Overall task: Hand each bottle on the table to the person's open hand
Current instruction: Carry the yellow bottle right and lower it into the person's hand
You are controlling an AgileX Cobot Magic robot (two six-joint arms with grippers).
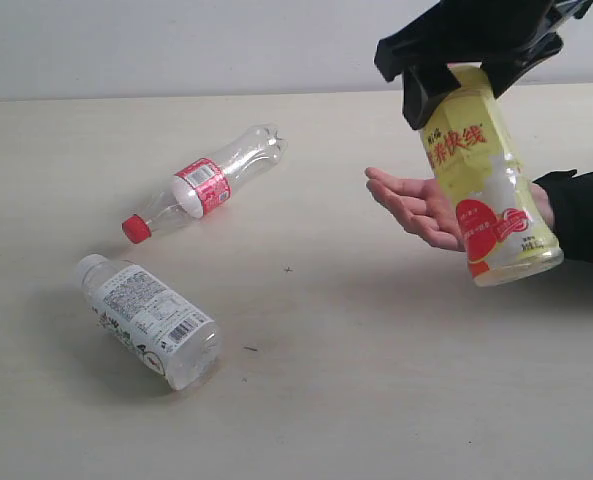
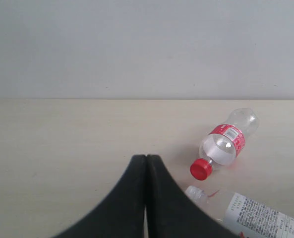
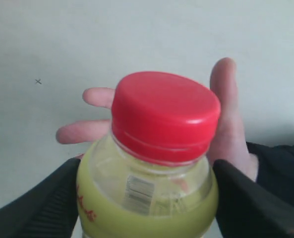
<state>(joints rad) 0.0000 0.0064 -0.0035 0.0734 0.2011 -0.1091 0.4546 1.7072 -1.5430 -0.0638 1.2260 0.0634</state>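
My right gripper [image 1: 471, 80] is shut on the shoulder of a yellow bottle [image 1: 486, 180], which hangs tilted in the air. Its red cap [image 3: 165, 116] shows between the black fingers [image 3: 42, 208]. The person's open hand [image 1: 416, 205] is held out just behind and beside the bottle, palm up. On the table [image 1: 356, 380] lies a slim clear bottle with red cap and label [image 1: 204, 187]. In front of it lies a clear white-capped bottle with a printed label [image 1: 151, 320]. My left gripper [image 2: 146, 157] is shut and empty, hanging over the table near both lying bottles [image 2: 225, 145].
The person's dark sleeve [image 1: 581, 215] enters from the right edge. A plain pale wall [image 1: 176, 45] rises behind the table's far edge. A few small dark specks [image 1: 288, 269] mark the tabletop.
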